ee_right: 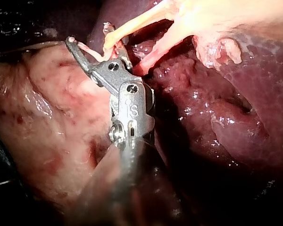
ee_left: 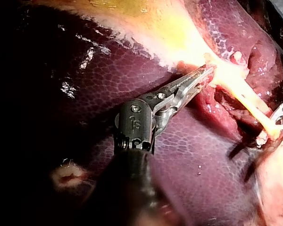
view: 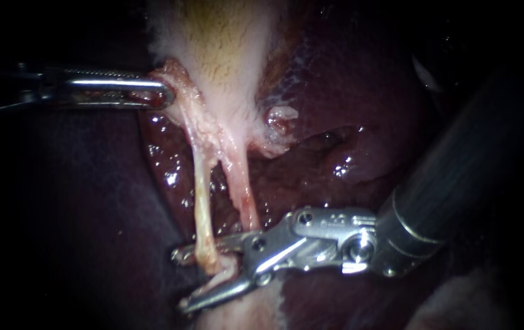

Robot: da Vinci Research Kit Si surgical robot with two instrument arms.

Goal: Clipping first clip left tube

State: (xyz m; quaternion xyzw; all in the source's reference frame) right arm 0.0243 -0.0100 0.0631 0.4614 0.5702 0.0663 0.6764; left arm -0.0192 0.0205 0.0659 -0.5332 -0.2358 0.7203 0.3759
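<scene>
Two pale tubes run down from the gallbladder (view: 225, 49): the left tube (view: 202, 201) and the pinker right tube (view: 243, 189). My right instrument (view: 182, 280) comes in from the right with its jaws open. The lower end of the left tube lies between them, crossing the upper jaw. In the right wrist view the right instrument (ee_right: 90, 37) has the yellowish left tube (ee_right: 127, 26) in its gap. My left instrument (view: 161, 91) holds the tissue where the gallbladder narrows, jaws shut on it. The left wrist view also shows the left instrument (ee_left: 200, 77) shut on that pale tissue.
Dark red liver (view: 347, 122) lies all around, wet and glistening, with a small pale nub (view: 280, 119) beside the tubes. Pale fatty tissue (ee_right: 47, 117) sits under the right instrument's jaws. The right instrument's thick dark shaft (view: 457, 177) fills the right side.
</scene>
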